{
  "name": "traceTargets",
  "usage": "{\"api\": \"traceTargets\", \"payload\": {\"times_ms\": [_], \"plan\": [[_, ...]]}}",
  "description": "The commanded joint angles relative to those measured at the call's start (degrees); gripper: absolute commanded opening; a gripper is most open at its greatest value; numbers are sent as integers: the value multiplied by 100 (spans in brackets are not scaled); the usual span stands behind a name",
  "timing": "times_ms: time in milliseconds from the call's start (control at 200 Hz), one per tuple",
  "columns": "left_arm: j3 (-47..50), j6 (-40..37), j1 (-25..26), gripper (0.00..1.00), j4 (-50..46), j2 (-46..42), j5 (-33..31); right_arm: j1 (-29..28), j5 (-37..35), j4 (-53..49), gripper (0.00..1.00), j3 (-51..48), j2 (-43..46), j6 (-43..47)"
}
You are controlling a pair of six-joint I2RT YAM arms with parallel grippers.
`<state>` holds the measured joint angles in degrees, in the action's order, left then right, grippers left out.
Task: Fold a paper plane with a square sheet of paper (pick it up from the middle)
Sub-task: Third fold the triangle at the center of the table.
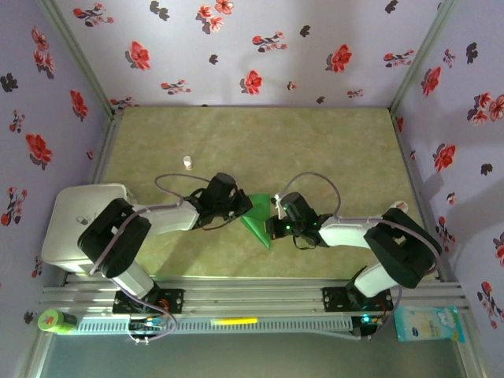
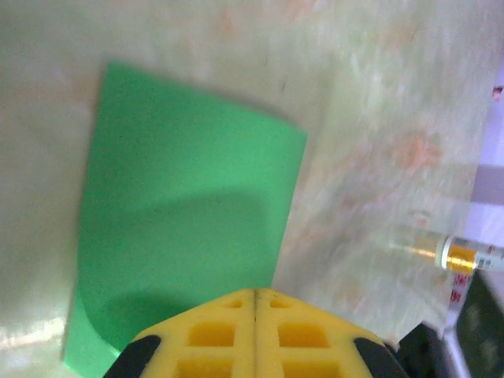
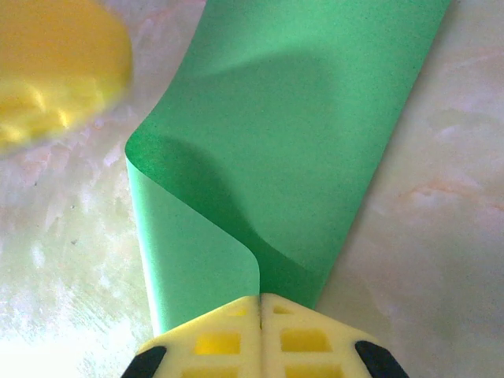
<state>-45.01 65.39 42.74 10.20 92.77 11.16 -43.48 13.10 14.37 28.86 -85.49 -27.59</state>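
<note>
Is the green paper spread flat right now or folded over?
Folded over, loosely: one side of the paper curls back onto itself in a soft, uncreased loop, and from above it shows as a triangle.

- square sheet of paper [image 1: 256, 220]: plain bright green, no pattern.
- table [image 1: 331, 142]: pale olive-beige, faintly mottled.
- walls [image 1: 315, 24]: lilac, with a red and dark flower print.
- left gripper [image 2: 254, 293], right gripper [image 3: 260, 298]: yellow pads, black trim.
- small bottle [image 1: 187, 162]: apparently white; too small to confirm.
</note>
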Motion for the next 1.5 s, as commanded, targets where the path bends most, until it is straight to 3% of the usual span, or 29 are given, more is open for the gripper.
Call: {"api": "traceTargets", "payload": {"times_ms": [0, 235, 460, 1495], "plan": [[-473, -615, -250, 0, -568, 243, 140, 26, -43, -71, 0, -14, 77, 52], [-1299, -1158, -353, 0, -1125, 1130, 744, 29, -12, -123, 0, 53, 48, 114], [-1536, -1276, -362, 0, -1377, 1553, 774, 32, 32, -188, 0, 100, 47, 175], [-1369, -1317, -361, 0, -1433, 1612, 668, 33, 75, -444, 0, 410, -287, 465]]}}
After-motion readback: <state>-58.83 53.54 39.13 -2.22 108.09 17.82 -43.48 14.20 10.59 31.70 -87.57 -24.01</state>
